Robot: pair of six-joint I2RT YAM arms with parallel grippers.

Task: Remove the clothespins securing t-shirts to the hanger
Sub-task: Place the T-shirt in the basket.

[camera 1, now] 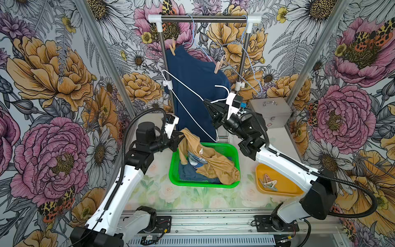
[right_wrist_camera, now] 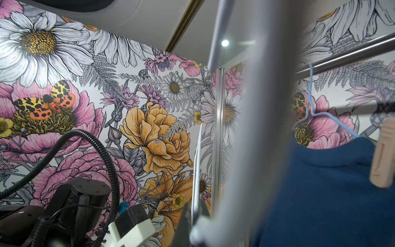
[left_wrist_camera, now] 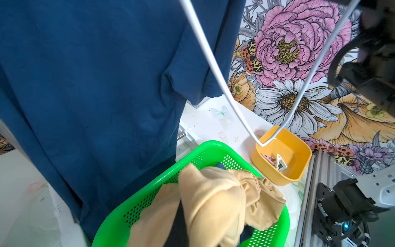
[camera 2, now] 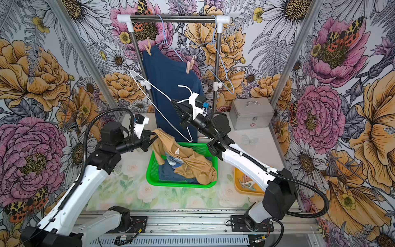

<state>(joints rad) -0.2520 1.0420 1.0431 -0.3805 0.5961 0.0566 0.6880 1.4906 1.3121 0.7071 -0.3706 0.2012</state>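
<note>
**Operator:** What do the top views give me?

**Spotter:** In both top views your left arm rises from the near-left base with the elbow bent and the forearm level, pointing right. Your left gripper (camera 1: 178,136) is clamped on a corner of the tan t-shirt (camera 1: 213,162). The rest of that shirt drapes down into the green basket (camera 1: 203,185), over blue cloth (camera 1: 192,175). Your right arm reaches far and leftward with the wrist raised. Your right gripper (camera 1: 208,104) is closed on the neck of the white hanger (camera 1: 220,86), in front of the navy t-shirt (camera 1: 192,85). That shirt hangs from the rack (camera 1: 203,19), with two peach clothespins (camera 1: 172,49) on its shoulders.

**Operator:** And the left wrist?

**Spotter:** Your fingers are out of frame there. You look past the navy t-shirt (left_wrist_camera: 85,85) and the white hanger (left_wrist_camera: 201,32) onto the basket, with the tan t-shirt bunched close. More clothespins (left_wrist_camera: 275,161) lie in the yellow bin (left_wrist_camera: 299,154), right of the basket.

**Operator:** Right wrist?

**Spotter:** The white hanger (right_wrist_camera: 256,128) is a blur against the lens, and your jaws are hidden. Beyond it the navy t-shirt hangs on a blue hanger (right_wrist_camera: 309,89), with one of those clothespins (right_wrist_camera: 382,166) on its shoulder.
</note>
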